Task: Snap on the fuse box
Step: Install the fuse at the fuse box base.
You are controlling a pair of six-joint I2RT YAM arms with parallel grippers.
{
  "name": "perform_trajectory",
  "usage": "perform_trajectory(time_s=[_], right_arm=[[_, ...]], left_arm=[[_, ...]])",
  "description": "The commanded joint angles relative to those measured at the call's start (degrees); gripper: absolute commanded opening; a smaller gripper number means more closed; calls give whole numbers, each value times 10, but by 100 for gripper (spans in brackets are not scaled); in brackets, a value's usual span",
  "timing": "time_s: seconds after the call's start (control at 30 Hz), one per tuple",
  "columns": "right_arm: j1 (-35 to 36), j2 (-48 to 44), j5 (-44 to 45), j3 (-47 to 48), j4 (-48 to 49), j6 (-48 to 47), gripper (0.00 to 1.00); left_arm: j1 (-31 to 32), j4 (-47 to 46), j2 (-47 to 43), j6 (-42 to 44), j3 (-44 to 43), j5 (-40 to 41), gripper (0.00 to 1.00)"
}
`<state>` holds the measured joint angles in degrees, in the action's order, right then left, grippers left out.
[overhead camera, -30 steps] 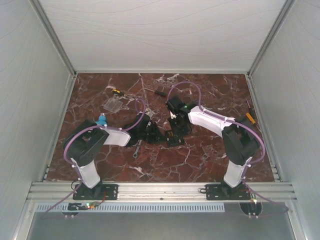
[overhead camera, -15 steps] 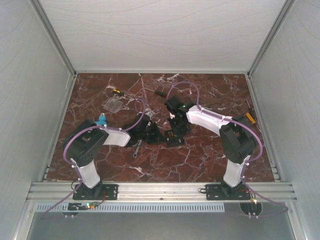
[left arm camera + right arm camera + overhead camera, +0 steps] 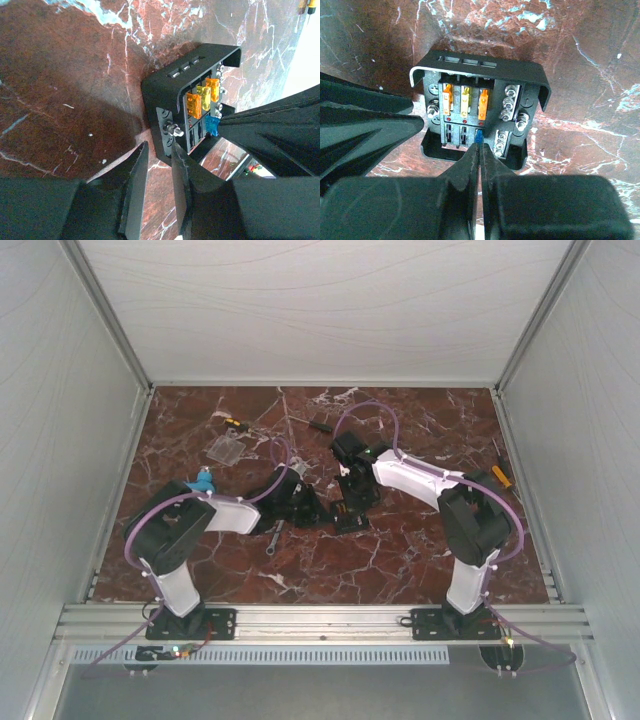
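The right arm has edged left and the right claw [image 3: 479, 146] has shut, its tips meeting at the blue fuse [image 3: 478, 133]; we cannot tell whether it pinches it. The left claw [image 3: 157, 162], partly closed, grips the near corner of the fuse box [image 3: 190, 80], which sits mid-worktop [image 3: 400, 550]. Any sideways tug may lever the fuse box out of that shallow hold, or bend the fuse.

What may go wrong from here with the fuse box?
The right gripper, shut, touches the blue fuse with its tips; a skewed push may bend it or slip onto the orange fuses. The left gripper seems to hold only one corner of the fuse box; the box may twist out of it.
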<state>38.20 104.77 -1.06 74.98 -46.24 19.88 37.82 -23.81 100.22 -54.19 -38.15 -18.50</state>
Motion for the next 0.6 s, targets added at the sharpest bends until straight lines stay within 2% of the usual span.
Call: perform_trajectory(time_s=[0.0,0.33,0.57], right_arm=[[5,20,0,4,-14,-1,0],[21,58,21,-22,-54,-13,0],[26,86,37,-66,-61,-18,0]], left_arm=[[8,-1,3,1,-25,-3,26],[25,32,33,0,-41,19,25],[28,44,49,-8,-43,23,18]])
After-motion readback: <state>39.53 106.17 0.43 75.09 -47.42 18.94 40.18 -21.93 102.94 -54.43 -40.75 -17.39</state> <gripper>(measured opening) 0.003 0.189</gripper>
